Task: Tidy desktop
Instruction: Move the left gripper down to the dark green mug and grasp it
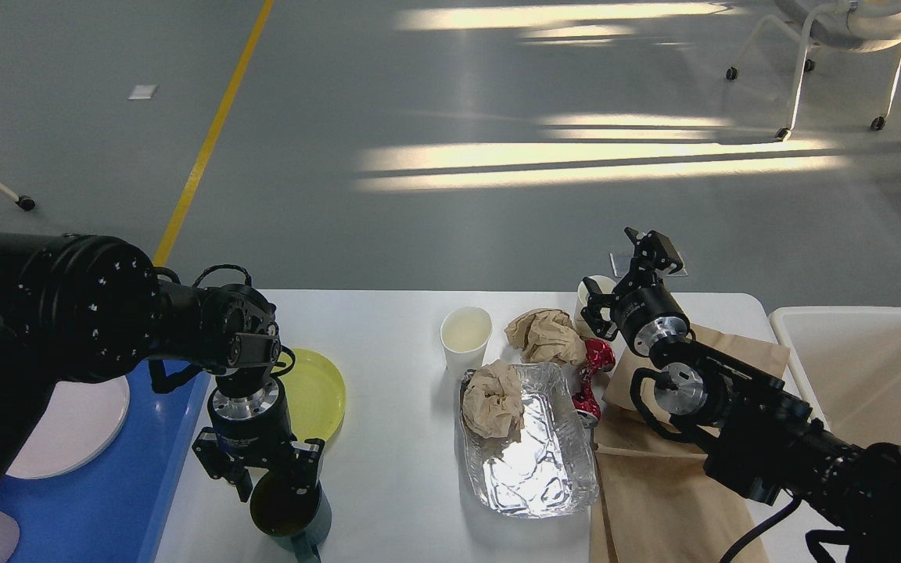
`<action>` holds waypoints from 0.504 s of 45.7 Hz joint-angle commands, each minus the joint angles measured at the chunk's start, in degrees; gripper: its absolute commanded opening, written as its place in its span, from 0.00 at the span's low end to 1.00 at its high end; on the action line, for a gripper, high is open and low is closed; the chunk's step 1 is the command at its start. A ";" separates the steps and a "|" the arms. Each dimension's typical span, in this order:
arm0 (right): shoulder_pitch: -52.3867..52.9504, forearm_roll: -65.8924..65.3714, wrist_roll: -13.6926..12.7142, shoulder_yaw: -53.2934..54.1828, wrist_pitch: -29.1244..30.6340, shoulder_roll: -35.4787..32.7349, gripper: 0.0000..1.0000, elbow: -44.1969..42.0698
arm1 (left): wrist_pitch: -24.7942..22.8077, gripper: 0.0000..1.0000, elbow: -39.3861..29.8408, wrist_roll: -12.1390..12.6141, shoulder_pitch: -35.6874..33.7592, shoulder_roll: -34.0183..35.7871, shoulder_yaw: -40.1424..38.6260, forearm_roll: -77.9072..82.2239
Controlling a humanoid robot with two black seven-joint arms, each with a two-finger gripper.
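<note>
Black left gripper (pixel 267 481) points down with fingers spread over the rim of a dark mug (pixel 290 512), one finger at the rim; grip not closed. Right gripper (pixel 629 270) hangs open, holding nothing, above the far edge by a paper cup (pixel 593 291). The white desktop (pixel 388 469) fills the lower view, cluttered: yellow plate (pixel 314 395), foil tray (pixel 533 461), crumpled paper (pixel 493 399), brown bag (pixel 654 485). Left arm bends down from the left; right arm reaches up and away.
</note>
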 commanded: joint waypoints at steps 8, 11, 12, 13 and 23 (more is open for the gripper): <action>0.05 0.00 0.00 0.00 0.00 0.00 1.00 0.00 | -3.48 0.27 -0.03 -0.09 -0.42 0.00 -0.09 -0.01; -0.04 0.00 0.00 0.00 0.00 0.00 1.00 0.00 | -4.71 0.20 -0.03 -0.09 -0.60 0.00 0.00 -0.01; 0.05 0.00 0.00 0.00 0.00 0.00 1.00 0.00 | -5.15 0.17 -0.03 -0.09 -0.69 0.00 0.00 -0.01; 0.05 0.00 0.00 0.00 0.00 0.00 1.00 0.00 | -5.59 0.14 -0.03 -0.09 -0.78 0.00 0.00 -0.01; 0.05 0.00 0.00 0.00 0.00 0.00 1.00 0.00 | -6.98 0.00 -0.03 -0.09 -2.27 0.00 -1.14 -0.01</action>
